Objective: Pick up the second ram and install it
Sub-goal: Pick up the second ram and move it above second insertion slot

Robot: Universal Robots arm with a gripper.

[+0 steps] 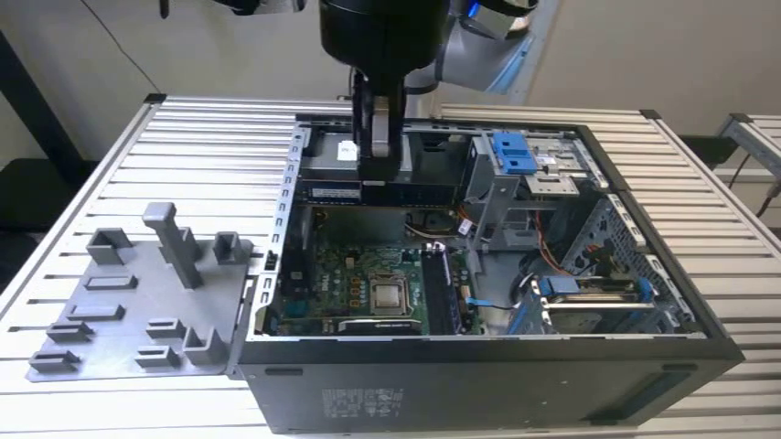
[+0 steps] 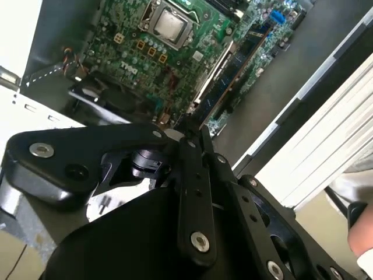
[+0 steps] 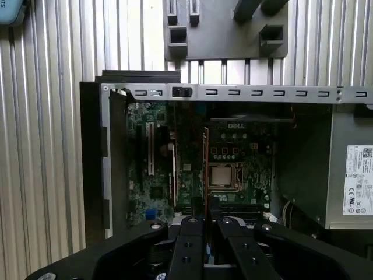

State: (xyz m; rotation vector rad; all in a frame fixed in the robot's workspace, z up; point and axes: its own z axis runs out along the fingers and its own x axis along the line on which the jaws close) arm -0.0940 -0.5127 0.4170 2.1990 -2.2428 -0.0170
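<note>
The pick-up looks done and the carry toward the slots is in hand. The gripper [image 1: 379, 174] hangs over the open computer case [image 1: 488, 384], its fingers [image 3: 192, 233] pinched on the middle of the second ram [image 1: 422, 194]. The stick is in the air, off to one side of the processor [image 1: 390, 294] and well apart from it. The memory slots [image 1: 440, 291] run just beside the processor, and the stick seems to lie crosswise to them, so seating it calls for lining it up before any push. In both wrist views the gripper's body hides the contact. I cannot tell whether the slot latches are open.
</note>
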